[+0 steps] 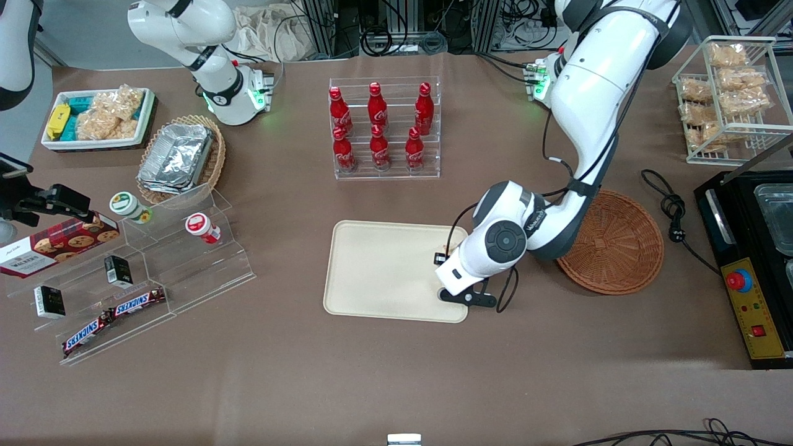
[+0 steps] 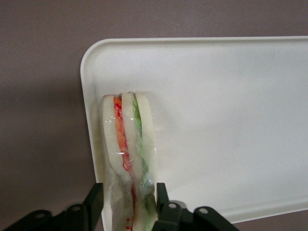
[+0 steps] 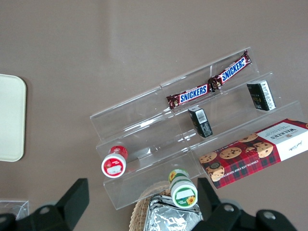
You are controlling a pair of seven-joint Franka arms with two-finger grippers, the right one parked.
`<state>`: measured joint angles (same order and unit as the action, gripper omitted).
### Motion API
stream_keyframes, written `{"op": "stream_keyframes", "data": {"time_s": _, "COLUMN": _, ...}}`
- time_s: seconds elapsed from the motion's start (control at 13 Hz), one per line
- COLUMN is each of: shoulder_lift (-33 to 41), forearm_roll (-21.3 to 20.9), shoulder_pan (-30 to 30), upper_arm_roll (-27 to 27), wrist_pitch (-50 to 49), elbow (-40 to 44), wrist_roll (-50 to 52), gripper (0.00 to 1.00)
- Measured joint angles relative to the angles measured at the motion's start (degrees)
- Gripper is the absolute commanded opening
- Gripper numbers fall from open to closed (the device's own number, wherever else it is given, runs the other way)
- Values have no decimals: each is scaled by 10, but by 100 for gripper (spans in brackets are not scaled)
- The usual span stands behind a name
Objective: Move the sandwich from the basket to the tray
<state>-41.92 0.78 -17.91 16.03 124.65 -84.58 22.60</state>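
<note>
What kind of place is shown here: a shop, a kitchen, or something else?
Probably a robot lab set up like a snack counter. Cola bottles stand in a clear rack, Snickers bars lie on acrylic steps, and cables run along the table's edge. The gripper holds a sandwich over the tray.

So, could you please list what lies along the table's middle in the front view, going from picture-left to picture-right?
Clear stepped stand → tray → gripper, shut on the sandwich over the tray's edge → basket → black appliance.
</note>
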Motion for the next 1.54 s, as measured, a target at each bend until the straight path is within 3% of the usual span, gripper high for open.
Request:
{"op": "stream_keyframes", "data": {"time_s": 0.31, "shoulder_lift": 33, "forearm_roll": 1, "shoulder_pan": 1, "upper_arm_roll": 0, "wrist_pitch": -47, "elbow": 17, "wrist_roll": 15, "gripper": 99}}
{"op": "stream_keyframes", "data": {"time_s": 0.62, "shoulder_lift": 129, "forearm_roll": 3, "shoulder_pan": 34, "upper_arm_roll": -4, "wrist_pitch": -166, "elbow": 25, "wrist_roll": 24, "gripper": 99}}
{"op": "stream_keyframes", "data": {"time_s": 1.0, "shoulder_lift": 237, "forearm_roll": 4, "shoulder_pan": 124, "upper_arm_roll": -9, "wrist_pitch": -311, "elbow": 18, "wrist_roll": -38, "gripper": 99}}
{"op": "stream_keyframes", "data": {"time_s": 1.54, "shoulder_lift": 301, "forearm_roll": 3, "shoulder_pan": 265, "upper_arm_roll": -16, "wrist_pitch": -350, "elbow": 14, "wrist_roll": -187, "gripper": 99}}
